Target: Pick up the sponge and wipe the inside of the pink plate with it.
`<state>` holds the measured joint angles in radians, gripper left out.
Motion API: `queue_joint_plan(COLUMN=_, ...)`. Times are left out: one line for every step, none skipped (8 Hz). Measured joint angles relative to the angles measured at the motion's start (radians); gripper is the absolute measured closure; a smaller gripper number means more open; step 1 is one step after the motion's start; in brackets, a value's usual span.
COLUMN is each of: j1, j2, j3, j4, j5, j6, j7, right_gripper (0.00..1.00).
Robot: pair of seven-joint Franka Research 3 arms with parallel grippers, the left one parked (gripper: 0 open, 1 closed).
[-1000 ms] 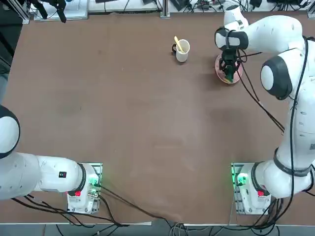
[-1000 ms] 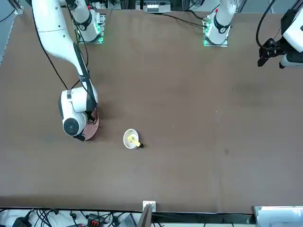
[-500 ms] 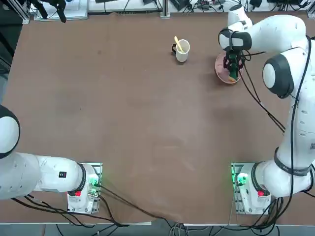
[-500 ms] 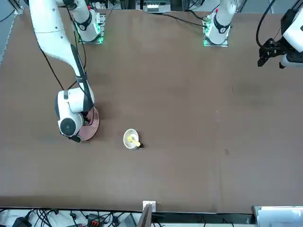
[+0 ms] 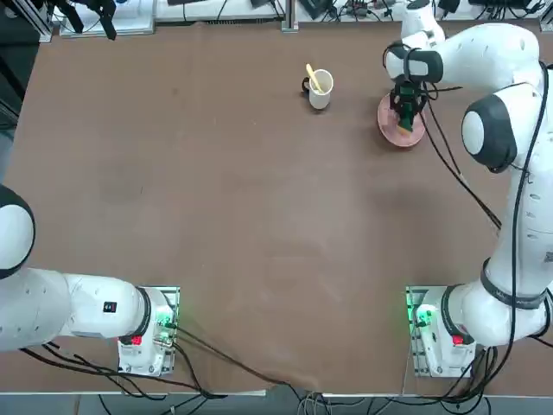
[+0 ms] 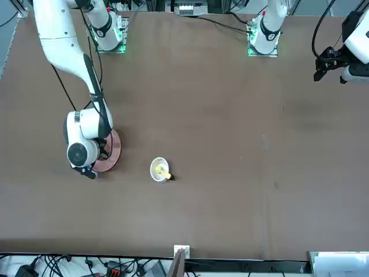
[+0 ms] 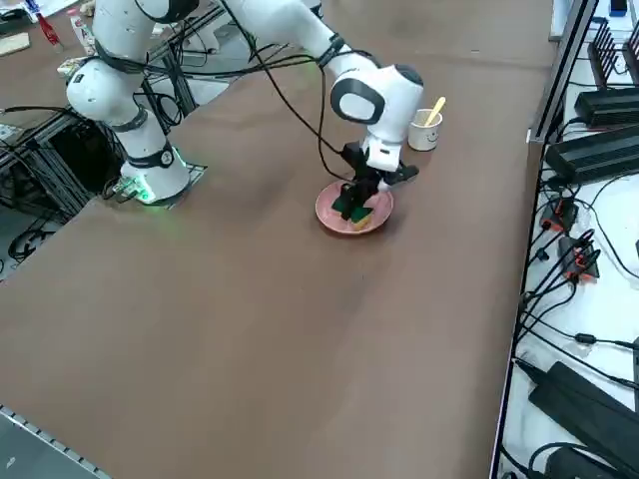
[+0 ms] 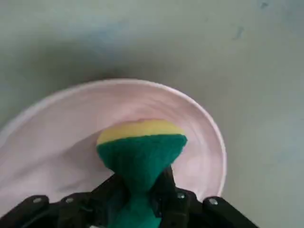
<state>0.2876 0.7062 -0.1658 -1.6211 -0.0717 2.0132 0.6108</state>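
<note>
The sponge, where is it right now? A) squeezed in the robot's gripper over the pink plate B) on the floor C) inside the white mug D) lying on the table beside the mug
A: the right wrist view shows the right gripper pinching the green and yellow sponge over the inside of the pink plate.

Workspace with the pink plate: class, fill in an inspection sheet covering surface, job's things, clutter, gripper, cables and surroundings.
Surface: brown table, bare across the middle.
Job's things: sponge held over the inside of the pink plate, yellow layer toward the dish; contact cannot be told.
Clutter: white mug with a yellow utensil, beside the plate, apart from it.
Gripper: right gripper shut on the sponge, pinching it at the middle.
Cables: black cables along the table's edge.
Surroundings: nothing seen besides equipment.
</note>
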Motion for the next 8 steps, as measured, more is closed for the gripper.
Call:
queue_joint_plan(j1=0.002, j2=-0.002, j3=0.000, j4=0.028, j5=0.015, j6=-0.001, j7=-0.002, right_gripper=0.70)
queue_joint_plan(j1=0.000, j2=-0.011, j3=0.000, j4=0.046, j5=0.017, j6=-0.021, j7=-0.026, right_gripper=0.70)
queue_joint_plan(j1=-0.010, j2=-0.032, j3=-0.004, j4=0.056, j5=0.018, j6=-0.071, j7=-0.085, right_gripper=0.69)
queue_joint_plan(j1=-0.039, j2=-0.066, j3=-0.008, j4=0.061, j5=0.019, j6=-0.134, j7=-0.163, right_gripper=0.70)
queue_joint_plan(j1=-0.081, j2=-0.099, j3=-0.010, j4=0.061, j5=0.019, j6=-0.185, j7=-0.244, right_gripper=0.70)
queue_joint_plan(j1=-0.123, j2=-0.125, j3=-0.011, j4=0.057, j5=0.019, j6=-0.213, j7=-0.328, right_gripper=0.70)
queue_joint_plan(j1=-0.160, j2=-0.145, j3=-0.011, j4=0.044, j5=0.018, j6=-0.220, j7=-0.410, right_gripper=0.70)
queue_joint_plan(j1=-0.193, j2=-0.159, j3=-0.012, j4=0.021, j5=0.018, j6=-0.217, j7=-0.500, right_gripper=0.70)
